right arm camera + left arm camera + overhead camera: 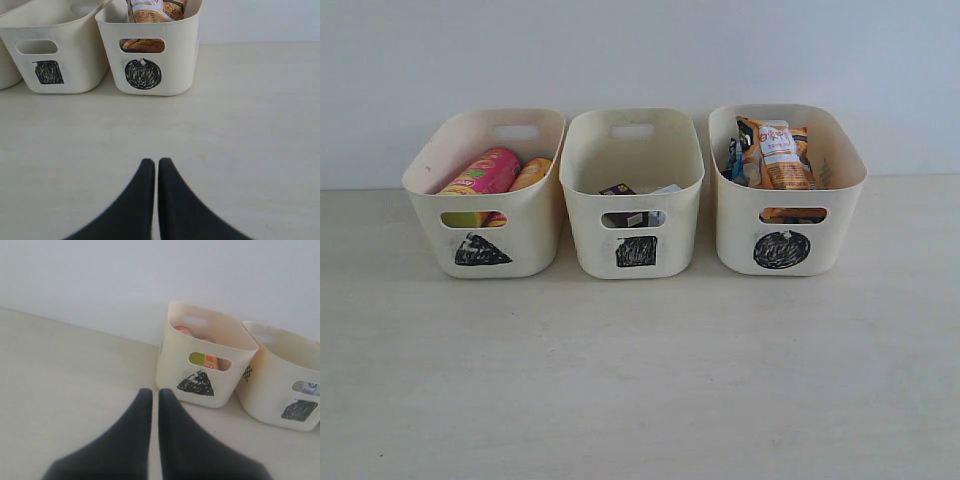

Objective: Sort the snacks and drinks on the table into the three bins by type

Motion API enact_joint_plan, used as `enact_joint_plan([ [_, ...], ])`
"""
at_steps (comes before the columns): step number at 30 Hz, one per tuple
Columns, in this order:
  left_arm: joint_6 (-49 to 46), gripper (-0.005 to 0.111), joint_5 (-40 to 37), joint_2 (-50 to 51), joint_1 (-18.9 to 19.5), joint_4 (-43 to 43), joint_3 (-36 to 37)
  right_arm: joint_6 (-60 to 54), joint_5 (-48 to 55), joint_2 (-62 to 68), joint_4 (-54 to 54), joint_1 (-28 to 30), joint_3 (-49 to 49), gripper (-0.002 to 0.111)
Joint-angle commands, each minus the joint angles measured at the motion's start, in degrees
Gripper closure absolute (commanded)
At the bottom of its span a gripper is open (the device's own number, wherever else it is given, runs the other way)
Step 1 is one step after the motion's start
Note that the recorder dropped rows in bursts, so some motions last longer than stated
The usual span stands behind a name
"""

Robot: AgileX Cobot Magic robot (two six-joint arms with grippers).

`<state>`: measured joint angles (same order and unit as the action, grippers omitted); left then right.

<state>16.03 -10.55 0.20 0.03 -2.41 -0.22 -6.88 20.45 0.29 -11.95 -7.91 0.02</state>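
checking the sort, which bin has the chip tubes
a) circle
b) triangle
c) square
b: the pink tube and yellow tube lie in the triangle bin.

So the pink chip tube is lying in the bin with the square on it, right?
Not quite. The pink chip tube is lying in the bin with the triangle on it, not the square one. The bin with the square holds small drink cartons instead. The exterior view shows this.
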Motion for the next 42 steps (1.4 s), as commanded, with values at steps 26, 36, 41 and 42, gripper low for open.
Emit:
enact_joint_plan([
  [26, -19.51, 0.103, -6.29, -0.20, 3.58, 13.06, 0.22, 0.35, -0.01, -0.29, 0.26, -0.06, -0.02, 0.108],
  [36, -19.51, 0.103, -6.29, -0.20, 3.58, 13.06, 0.22, 0.35, -0.01, -0.29, 0.26, -0.06, -0.02, 0.108],
  [41, -19.51, 0.103, -6.29, -0.20, 3.58, 13.06, 0.22, 0.35, -0.01, -0.29, 0.26, -0.06, -0.02, 0.108],
  [42, -19.51, 0.103, -6.29, -0.20, 3.58, 13.06, 0.22, 0.35, -0.01, -0.29, 0.26, -0.06, -0.02, 0.108],
])
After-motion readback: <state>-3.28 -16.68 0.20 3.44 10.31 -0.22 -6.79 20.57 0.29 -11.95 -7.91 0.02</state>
